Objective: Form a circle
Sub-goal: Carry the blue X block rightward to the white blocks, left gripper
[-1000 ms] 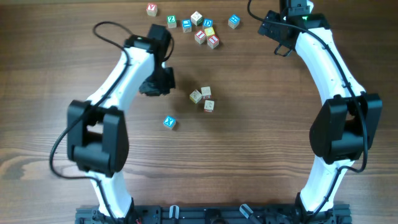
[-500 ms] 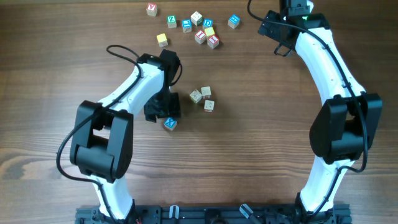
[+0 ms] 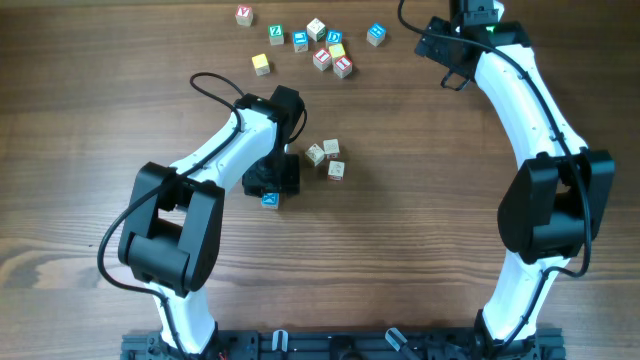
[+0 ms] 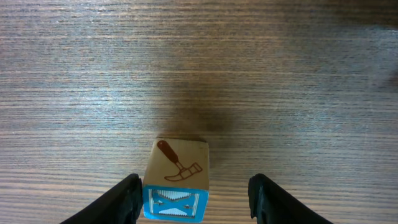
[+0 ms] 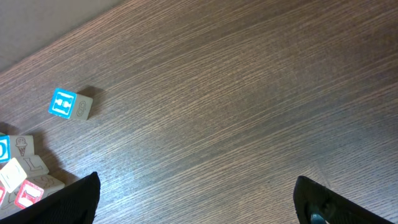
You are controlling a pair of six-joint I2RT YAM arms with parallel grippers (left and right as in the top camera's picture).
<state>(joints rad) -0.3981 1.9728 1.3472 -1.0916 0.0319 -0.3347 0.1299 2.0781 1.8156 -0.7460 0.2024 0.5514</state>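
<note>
Near the middle of the table (image 3: 420,250), the circle (image 3: 315,154) is so far only three pale blocks set close together in a small bent row. A fourth block (image 3: 270,200), with a blue X face, lies just to their lower left, apart from them.

From above, the left gripper (image 3: 272,182) hangs right over that fourth block and hides part of it, so its jaws cannot be read there. The left wrist view settles it. The two fingers (image 4: 127,200) stand apart with the block between them, resting on the wood. The block sits just beside the left finger, though I cannot tell whether they touch, and is well clear of the right one. So the jaws are open and grip nothing. This view also shows a brown hammer drawn on the block's side face, which the overhead view does not.

Along the far edge, the overhead view shows about ten spare blocks (image 3: 322,59). Most are bunched together, with a yellow one (image 3: 261,64) and a blue one (image 3: 376,34) off to either side.

The right gripper (image 5: 196,200) is cut off at the top edge of the overhead view. Its own wrist view shows both fingers spread wide over bare wood, holding nothing, with the blue one and a corner of the bunch at the left.

In all there are two arms, four blocks in the middle and about ten at the far edge.
</note>
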